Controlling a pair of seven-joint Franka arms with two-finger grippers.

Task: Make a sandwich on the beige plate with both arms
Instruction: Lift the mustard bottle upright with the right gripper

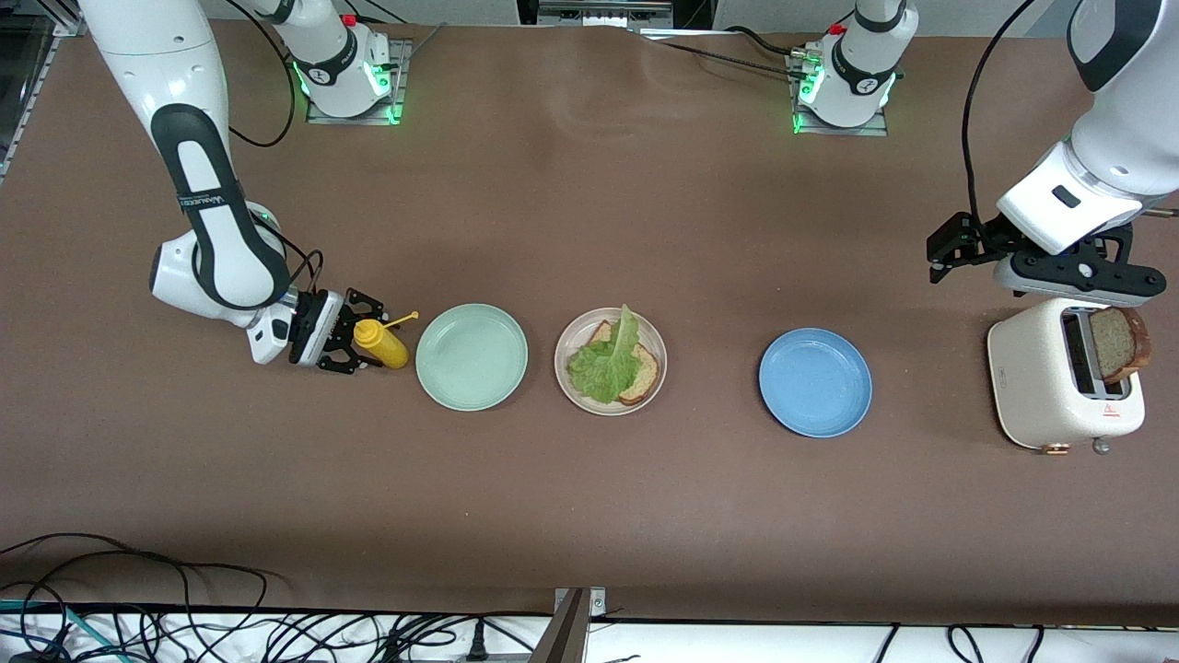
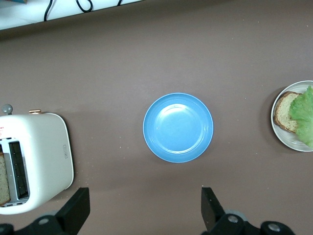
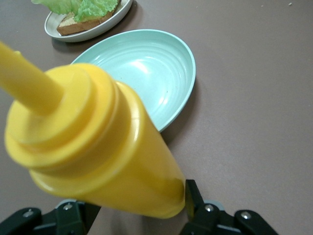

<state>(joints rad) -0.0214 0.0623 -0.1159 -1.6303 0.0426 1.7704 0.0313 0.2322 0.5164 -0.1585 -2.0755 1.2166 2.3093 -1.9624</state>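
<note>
On the beige plate (image 1: pixel 564 343) (image 2: pixel 281 134) (image 3: pixel 88 32) at mid-table lies one bread slice (image 1: pixel 645 368) (image 2: pixel 283 110) with a ruffled lettuce leaf (image 1: pixel 608 359) (image 2: pixel 304 115) (image 3: pixel 83 7) on top. A second bread slice (image 1: pixel 1117 343) stands in a slot of the cream toaster (image 1: pixel 1041 378) (image 2: pixel 44 152) at the left arm's end of the table. My left gripper (image 1: pixel 1085 274) (image 2: pixel 145 208) hangs open over the table by the toaster, holding nothing. My right gripper (image 1: pixel 355 343) (image 3: pixel 132 210) is closing around the base of a tilted yellow squeeze bottle (image 1: pixel 382 343) (image 3: pixel 107 147).
A mint-green plate (image 1: pixel 472 356) (image 3: pixel 146 73) sits between the bottle and the beige plate. A blue plate (image 1: pixel 815 382) (image 2: pixel 178 127) lies between the beige plate and the toaster. Cables run along the table edge nearest the front camera.
</note>
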